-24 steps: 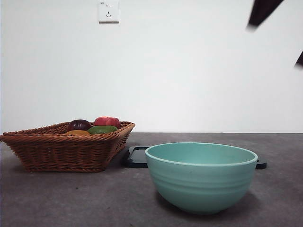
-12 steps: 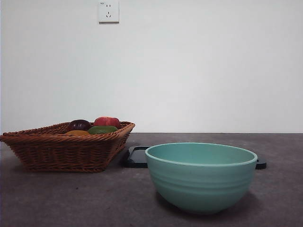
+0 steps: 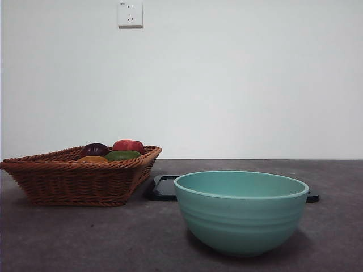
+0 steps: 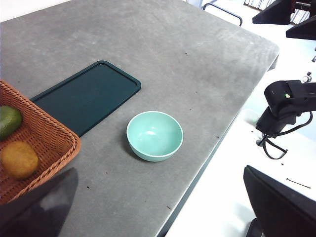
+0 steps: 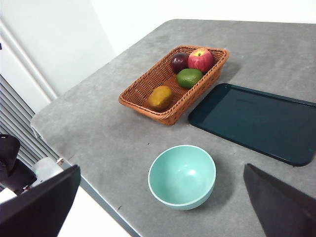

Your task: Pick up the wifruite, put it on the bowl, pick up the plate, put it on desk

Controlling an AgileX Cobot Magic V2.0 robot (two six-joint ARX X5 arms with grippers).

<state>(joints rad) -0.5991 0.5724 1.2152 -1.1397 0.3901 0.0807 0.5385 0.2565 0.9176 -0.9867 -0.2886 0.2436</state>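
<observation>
The wifruite [image 5: 160, 98] lies in a wicker basket [image 5: 143, 95] next to a green fruit, a dark purple fruit and a red apple; it also shows in the left wrist view [image 4: 19, 159] and in the front view [image 3: 92, 159]. The mint-green bowl [image 3: 241, 211] stands empty on the desk [image 3: 85, 238], in front of a dark teal flat plate [image 5: 256, 121]. My left gripper [image 4: 158, 197] and right gripper [image 5: 162, 197] both hang high above the desk, jaws wide apart and empty. Neither shows in the front view.
The basket [image 3: 74, 181] stands left of the bowl in the front view, and the plate [image 3: 164, 188] lies behind the bowl. The desk's edge [image 4: 207, 158] runs close to the bowl. A wall socket [image 3: 130, 13] is on the back wall.
A dark arm tip at the front view's top right corner has gone out of view. The bowl, basket and plate have not moved.
</observation>
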